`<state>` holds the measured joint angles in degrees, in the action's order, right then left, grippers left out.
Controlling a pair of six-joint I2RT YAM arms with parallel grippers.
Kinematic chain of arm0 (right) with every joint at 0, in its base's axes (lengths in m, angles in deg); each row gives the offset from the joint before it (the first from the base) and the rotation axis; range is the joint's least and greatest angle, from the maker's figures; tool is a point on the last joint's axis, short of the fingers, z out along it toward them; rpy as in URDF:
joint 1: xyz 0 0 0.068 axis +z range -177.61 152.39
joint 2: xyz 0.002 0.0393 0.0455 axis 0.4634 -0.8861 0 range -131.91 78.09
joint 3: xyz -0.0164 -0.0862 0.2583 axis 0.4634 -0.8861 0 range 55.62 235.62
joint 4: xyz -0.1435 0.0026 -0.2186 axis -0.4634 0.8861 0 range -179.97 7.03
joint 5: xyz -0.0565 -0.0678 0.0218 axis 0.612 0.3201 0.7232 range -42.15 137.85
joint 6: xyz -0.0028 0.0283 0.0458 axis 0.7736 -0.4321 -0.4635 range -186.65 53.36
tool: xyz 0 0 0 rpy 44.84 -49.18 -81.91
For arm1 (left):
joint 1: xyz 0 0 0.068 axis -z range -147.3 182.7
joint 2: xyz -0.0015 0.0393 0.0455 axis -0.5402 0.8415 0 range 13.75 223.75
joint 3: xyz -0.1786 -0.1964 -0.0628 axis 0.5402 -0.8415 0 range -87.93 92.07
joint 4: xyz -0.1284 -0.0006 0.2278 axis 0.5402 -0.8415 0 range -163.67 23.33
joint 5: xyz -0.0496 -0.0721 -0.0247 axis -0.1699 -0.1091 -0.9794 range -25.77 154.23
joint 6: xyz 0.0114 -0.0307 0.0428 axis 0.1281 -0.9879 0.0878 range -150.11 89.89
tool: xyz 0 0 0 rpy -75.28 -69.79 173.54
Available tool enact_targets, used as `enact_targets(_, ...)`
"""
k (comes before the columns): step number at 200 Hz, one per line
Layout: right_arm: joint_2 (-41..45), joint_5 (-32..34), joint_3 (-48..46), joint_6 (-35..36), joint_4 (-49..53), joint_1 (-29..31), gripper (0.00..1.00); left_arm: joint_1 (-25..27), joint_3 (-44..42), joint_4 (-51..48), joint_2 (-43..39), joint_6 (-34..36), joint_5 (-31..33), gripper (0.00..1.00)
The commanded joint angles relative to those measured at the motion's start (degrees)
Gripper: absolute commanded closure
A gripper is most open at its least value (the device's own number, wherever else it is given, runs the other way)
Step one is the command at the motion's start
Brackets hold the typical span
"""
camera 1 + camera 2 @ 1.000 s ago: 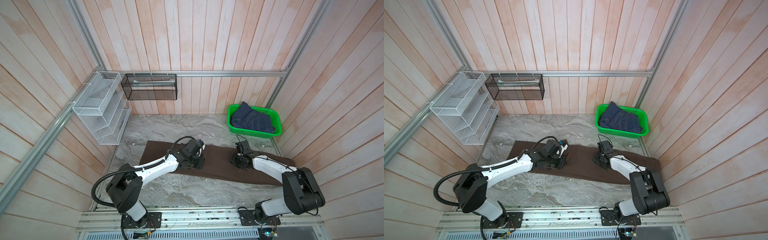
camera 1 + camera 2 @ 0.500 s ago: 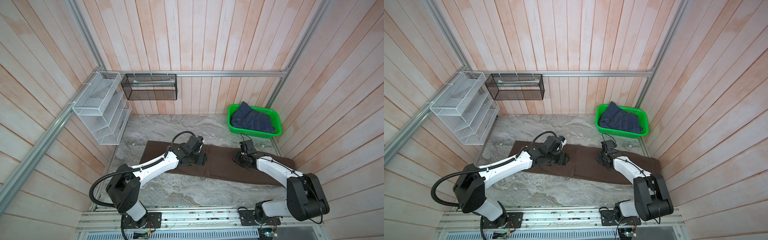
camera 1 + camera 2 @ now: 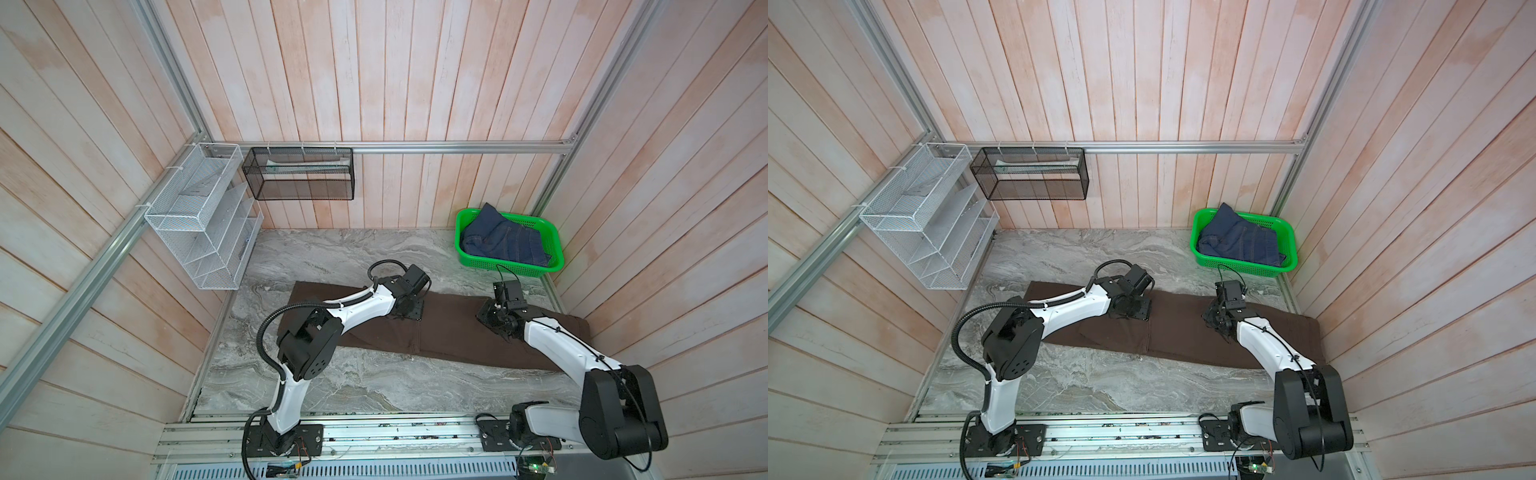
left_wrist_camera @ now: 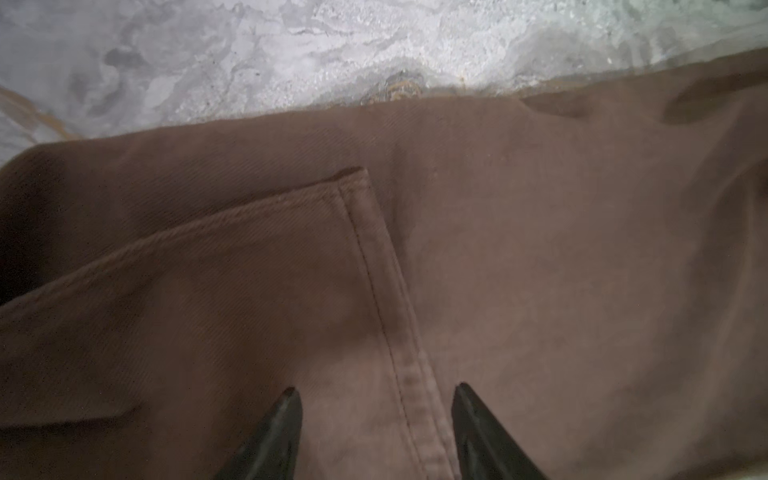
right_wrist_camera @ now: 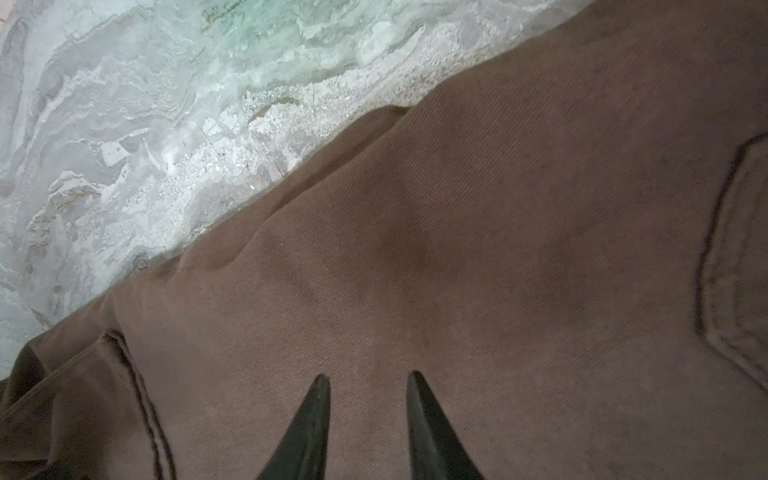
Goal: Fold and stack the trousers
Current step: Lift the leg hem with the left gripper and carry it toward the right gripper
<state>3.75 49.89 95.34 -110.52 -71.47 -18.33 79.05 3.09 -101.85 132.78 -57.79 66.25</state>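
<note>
Brown trousers (image 3: 449, 332) lying part-folded, unstacked | left gripper (image 4: 376, 388) gaping over hem (image 4: 374, 266), holding nothing | right gripper (image 5: 368, 376) hovering narrow, empty

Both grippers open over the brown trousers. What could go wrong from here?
1. The left gripper hangs open astride the stitched hem of a folded-over layer of the trousers; closing there may catch only the top layer and undo the fold.
2. The right gripper sits over flat fabric with no edge between its jaws; a pinch could slip.
3. The trousers' right end lies at the foot of the side wall; pulling may bunch it.
</note>
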Motion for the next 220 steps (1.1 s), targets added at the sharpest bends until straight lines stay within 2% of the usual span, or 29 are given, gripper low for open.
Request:
enact_targets(1,0.61,-0.13,-1.70,0.73,1.41,-0.22,0.68,0.15,3.99,-1.78,2.44,-1.32,2.29,0.38)
enact_targets(60,-0.09,-2.36,-2.89,0.61,-0.37,-0.15,0.70,-0.46,16.53,-7.60,12.74,-1.63,7.05,0.38)
enact_targets(101,-0.61,-3.13,-3.60,0.52,-1.26,-0.14,0.71,-1.86,22.10,-10.88,17.05,-3.21,8.74,0.47)
enact_targets(145,-1.15,-3.36,-4.10,0.61,-2.06,-0.13,0.72,-3.10,23.89,-11.88,19.41,-3.17,7.41,0.61)
enact_targets(200,-1.81,-3.45,-4.38,0.64,-2.67,-0.13,0.72,-3.37,26.37,-13.01,20.37,-2.42,6.79,0.90)
enact_targets(220,-2.16,-3.41,-4.55,0.78,-2.72,-0.09,0.72,-1.81,26.72,-11.71,17.27,-0.21,6.77,1.00)
